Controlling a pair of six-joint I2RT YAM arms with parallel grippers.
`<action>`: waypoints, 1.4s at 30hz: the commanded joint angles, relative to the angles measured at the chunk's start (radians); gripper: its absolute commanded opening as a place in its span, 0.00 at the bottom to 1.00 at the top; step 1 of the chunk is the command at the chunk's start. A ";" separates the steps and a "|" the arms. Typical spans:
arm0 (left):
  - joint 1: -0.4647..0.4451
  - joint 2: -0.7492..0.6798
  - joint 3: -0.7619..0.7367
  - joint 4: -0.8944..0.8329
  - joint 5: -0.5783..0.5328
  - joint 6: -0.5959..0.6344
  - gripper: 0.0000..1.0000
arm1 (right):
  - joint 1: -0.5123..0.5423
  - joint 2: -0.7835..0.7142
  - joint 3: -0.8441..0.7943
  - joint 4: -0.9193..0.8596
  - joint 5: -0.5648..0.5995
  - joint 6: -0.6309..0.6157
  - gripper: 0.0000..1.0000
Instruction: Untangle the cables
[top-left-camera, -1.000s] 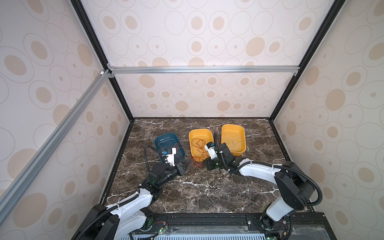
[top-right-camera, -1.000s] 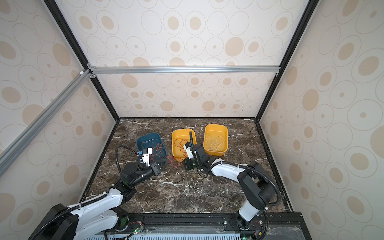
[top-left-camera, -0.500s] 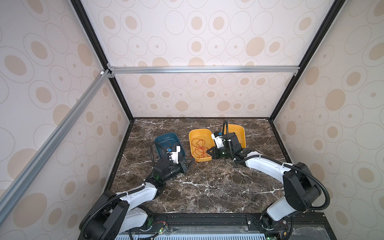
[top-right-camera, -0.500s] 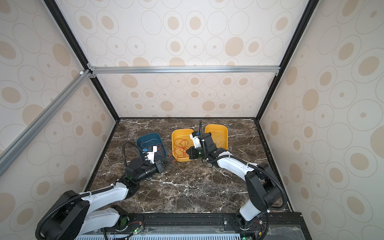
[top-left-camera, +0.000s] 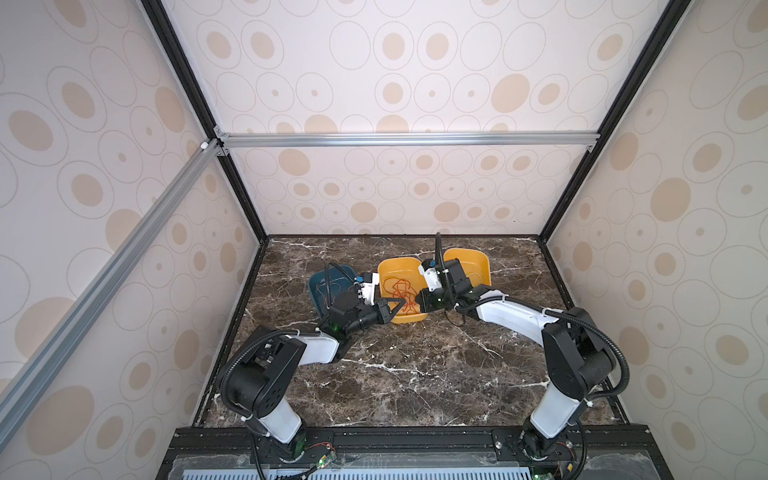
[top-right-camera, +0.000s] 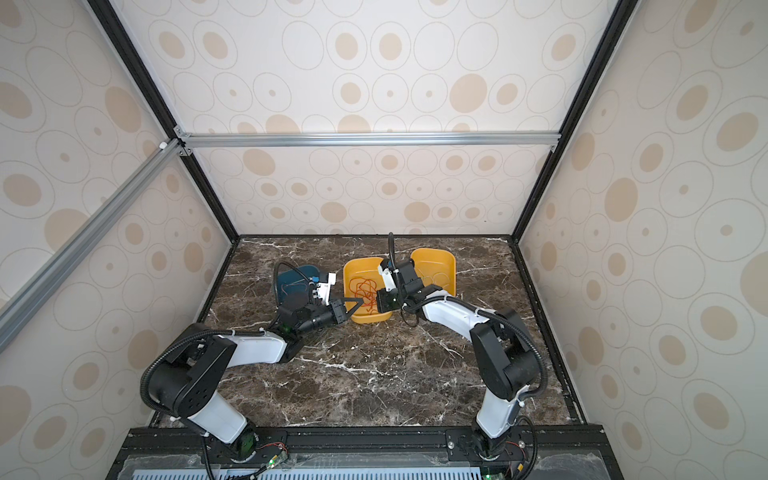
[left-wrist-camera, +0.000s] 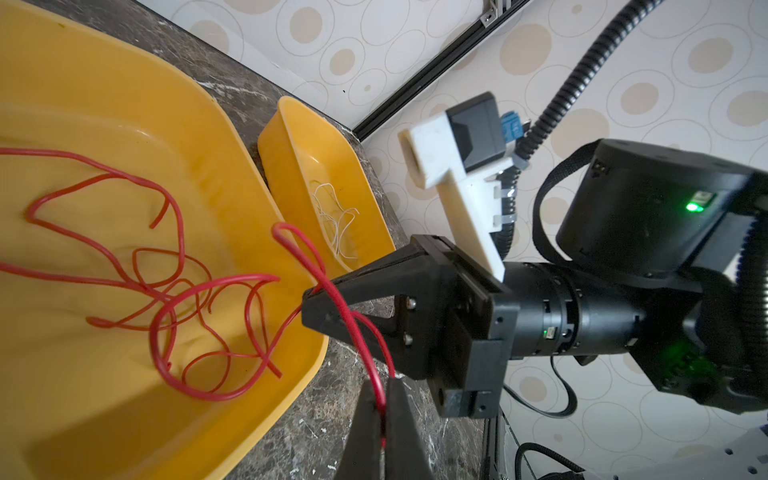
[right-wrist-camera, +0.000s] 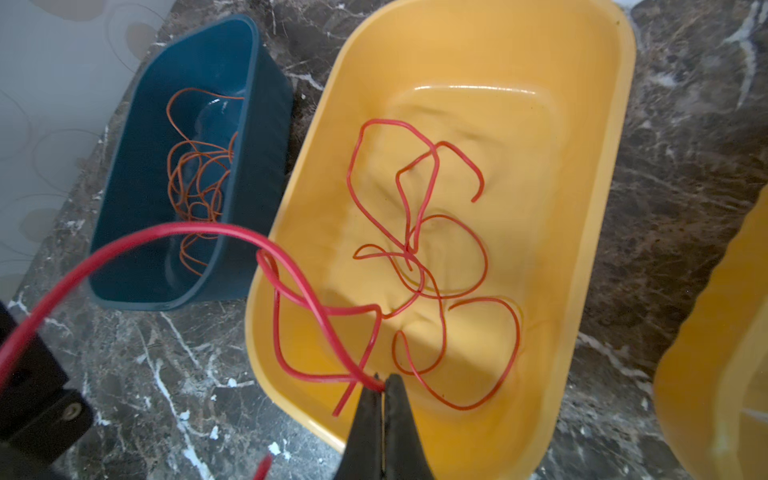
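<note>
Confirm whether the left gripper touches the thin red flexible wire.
Touching. In the left wrist view the left gripper is shut on the thin red wire, which vanishes between its jaws.

Two matching arms, left arm (top-left-camera: 320, 351) and right arm (top-left-camera: 511, 318): glossy white link shells (top-right-camera: 255, 351) alternate with black cylindrical joint housings (top-left-camera: 259, 384), each rising from a black rail base (top-left-camera: 415, 436). Black corrugated hoses (left-wrist-camera: 582, 66) run along both arms. At each wrist, a white bracket (left-wrist-camera: 453, 199) carries a black camera block (left-wrist-camera: 473, 124) with a blue connector (left-wrist-camera: 510, 126). Left tool (left-wrist-camera: 382, 405) and right tool (left-wrist-camera: 316, 309): paired black fingers (left-wrist-camera: 374, 282) tapering to narrow tips, bolted to a boxy black body (left-wrist-camera: 449, 311) by silver screws (left-wrist-camera: 410, 304). Behind it, a ribbed black motor barrel (left-wrist-camera: 552, 316) and a round black housing (left-wrist-camera: 648, 199) bearing a small green lamp (left-wrist-camera: 693, 206).
</note>
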 joint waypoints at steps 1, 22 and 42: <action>0.005 0.021 0.054 0.041 0.033 -0.015 0.00 | -0.017 0.024 0.034 -0.023 -0.004 -0.025 0.08; -0.005 0.101 0.180 -0.322 -0.131 0.104 0.25 | -0.088 -0.171 -0.113 0.025 -0.097 0.007 0.31; -0.026 -0.165 0.256 -0.839 -0.455 0.374 0.82 | -0.119 -0.433 -0.269 -0.009 0.058 0.029 0.37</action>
